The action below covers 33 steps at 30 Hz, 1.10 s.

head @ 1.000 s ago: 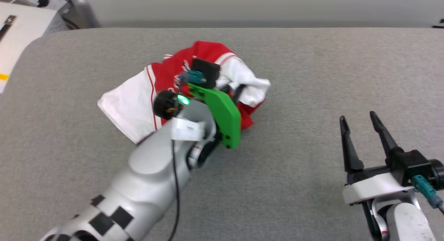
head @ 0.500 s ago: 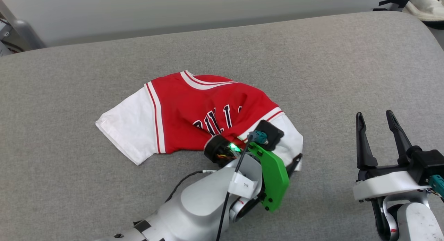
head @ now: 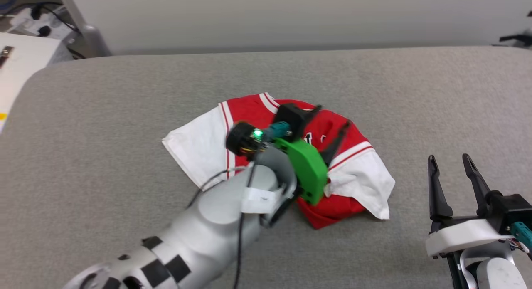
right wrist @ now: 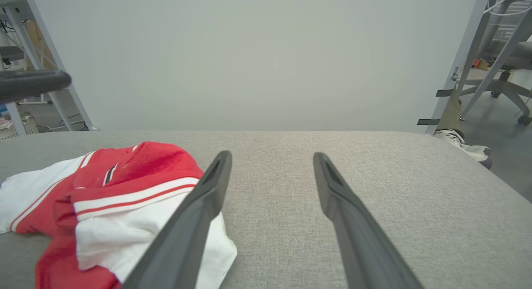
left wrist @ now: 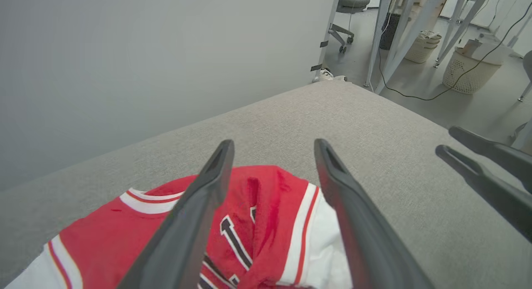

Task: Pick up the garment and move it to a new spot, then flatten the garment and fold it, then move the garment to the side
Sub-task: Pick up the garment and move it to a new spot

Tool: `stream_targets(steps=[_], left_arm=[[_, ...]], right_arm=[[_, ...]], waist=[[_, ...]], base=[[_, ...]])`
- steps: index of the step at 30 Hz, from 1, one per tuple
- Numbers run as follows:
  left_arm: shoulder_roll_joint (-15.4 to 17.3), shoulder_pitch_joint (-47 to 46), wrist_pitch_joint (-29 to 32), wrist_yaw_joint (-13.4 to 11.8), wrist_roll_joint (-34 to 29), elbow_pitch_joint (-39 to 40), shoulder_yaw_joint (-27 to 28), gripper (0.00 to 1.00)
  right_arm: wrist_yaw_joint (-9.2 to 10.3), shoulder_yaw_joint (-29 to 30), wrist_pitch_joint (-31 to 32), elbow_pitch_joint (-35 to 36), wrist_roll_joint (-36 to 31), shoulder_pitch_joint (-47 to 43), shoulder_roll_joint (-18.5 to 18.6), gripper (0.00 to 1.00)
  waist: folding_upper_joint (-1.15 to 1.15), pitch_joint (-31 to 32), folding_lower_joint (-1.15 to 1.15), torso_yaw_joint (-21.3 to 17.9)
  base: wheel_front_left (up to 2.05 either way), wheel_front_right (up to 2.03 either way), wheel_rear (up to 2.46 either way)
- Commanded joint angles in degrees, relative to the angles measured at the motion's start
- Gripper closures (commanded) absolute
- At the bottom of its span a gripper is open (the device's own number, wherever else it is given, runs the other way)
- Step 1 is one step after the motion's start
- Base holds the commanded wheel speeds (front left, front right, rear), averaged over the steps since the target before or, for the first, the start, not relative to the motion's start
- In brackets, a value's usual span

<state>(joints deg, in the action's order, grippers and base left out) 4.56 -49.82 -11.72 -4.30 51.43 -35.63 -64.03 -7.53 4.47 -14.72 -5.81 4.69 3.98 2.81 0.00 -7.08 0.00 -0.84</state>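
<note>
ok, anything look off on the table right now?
Only the garment: it lies crumpled on the grey table, with one white sleeve flopped over bunched red fabric and the print mostly hidden. The left gripper hangs open above it, holding nothing. The right gripper is open, off to the side. Nothing looks damaged.

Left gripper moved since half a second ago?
Yes. Against the shirt, the left gripper went from the right sleeve hem to over the red chest, toward the collar.
</note>
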Motion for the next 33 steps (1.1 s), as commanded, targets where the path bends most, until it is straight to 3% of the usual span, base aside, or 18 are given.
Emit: stream_targets(steps=[1,6,11,14,18,23,33], left_arm=[[2.2,-0.5,-1.1,-0.5,-0.9,-0.5,0.9,0.0],[9.2,3.3,-3.1,-0.9,-1.7,2.2,6.0,0.0],[15.9,14.2,-3.3,-2.1,-7.1,14.8,18.1,0.0],[17.4,22.1,-3.3,-2.2,-10.8,21.5,24.3,0.0],[16.8,31.8,-3.3,-1.2,-15.7,28.3,31.4,0.0],[13.9,40.4,-3.3,2.3,-21.2,32.3,37.4,0.0],[7.0,47.5,-3.3,7.9,-28.8,32.2,46.4,0.0]], right_arm=[[0.04,0.3,-0.3,-0.2,-0.6,-1.0,0.1,0.0],[0.04,1.2,-0.3,-0.3,-0.9,-2.4,0.1,0.0],[0.04,1.6,-0.3,0.0,-0.8,-3.3,0.1,0.0],[0.04,1.9,-0.3,0.0,-0.8,-3.9,0.1,0.0],[0.04,2.1,-0.3,-0.1,-0.8,-4.6,0.1,0.0],[0.04,1.8,-0.3,-0.5,-0.8,-5.4,0.1,0.0],[0.04,1.2,-0.3,-1.4,-1.1,-6.2,0.1,0.0]], waist=[[0.0,3.1,0.0,3.5],[0.0,4.1,0.0,5.6],[0.0,4.5,0.0,6.6],[0.0,4.8,0.0,6.9],[0.0,5.4,0.0,7.1],[0.0,6.3,0.0,7.0],[0.0,6.4,0.0,6.1]], base=[[0.0,0.0,0.0],[0.0,0.0,0.0],[0.0,0.0,0.0],[0.0,0.0,0.0],[0.0,0.0,0.0],[0.0,0.0,0.0],[0.0,0.0,0.0]])
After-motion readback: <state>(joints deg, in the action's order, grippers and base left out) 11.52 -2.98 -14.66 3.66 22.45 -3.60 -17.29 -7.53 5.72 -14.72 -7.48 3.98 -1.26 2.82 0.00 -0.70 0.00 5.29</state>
